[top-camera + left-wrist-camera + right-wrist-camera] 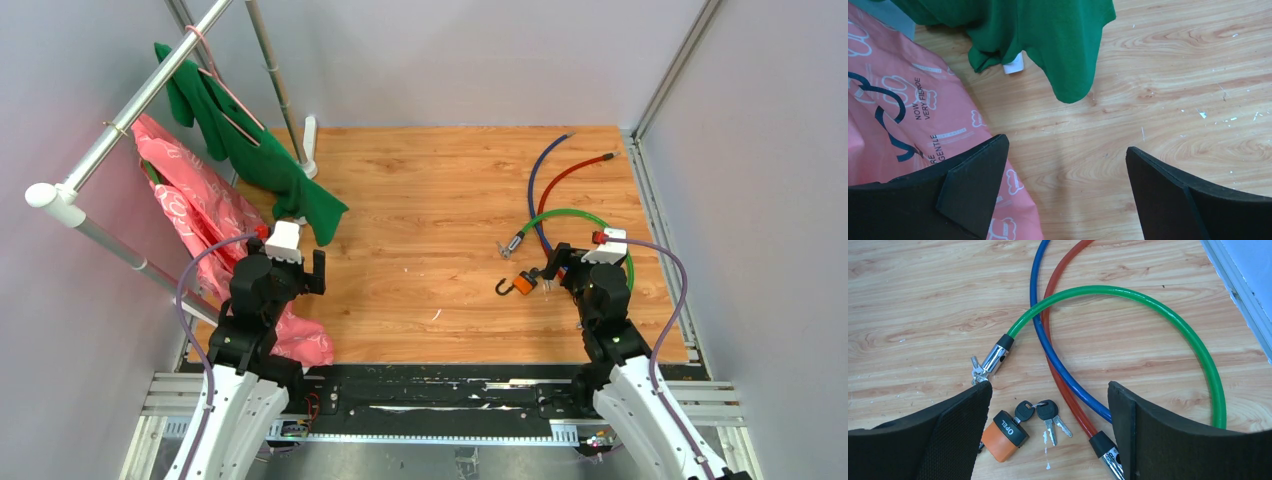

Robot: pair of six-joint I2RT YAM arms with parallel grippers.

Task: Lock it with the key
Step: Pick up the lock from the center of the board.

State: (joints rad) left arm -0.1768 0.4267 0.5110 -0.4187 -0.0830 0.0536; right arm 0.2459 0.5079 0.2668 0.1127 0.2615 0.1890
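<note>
Now spread wide and holding nothing, the right gripper [1049,388] hangs over the orange lock [1004,434], which lies on the table [908,300] at the lower centre of the right wrist view, just beside the inner edge of the left-hand finger. A bunch of black-headed keys [1047,414] lies touching the lock's end; one may be seated in it, though that cannot be told. Past them three cables cross: the red cable [1060,280] and blue cable [1034,295] run up the frame, and the green cable [1168,310] loops to the right, its metal tip [994,358] at centre left. The lock looks small, rigid and light, its plastic shell probably slick, so a pinch across the orange body's flat sides seems safest. The keys are thin and lie flat on the wood, best taken by a black head. The cables look springy and could drag whatever is joined to them. At the lower left of the top view the left gripper [1067,145], equally spread and empty, hovers beside a pink cloth [893,110] and a green garment [1048,35] hung on a rack [130,110], well apart from the lock.
</note>
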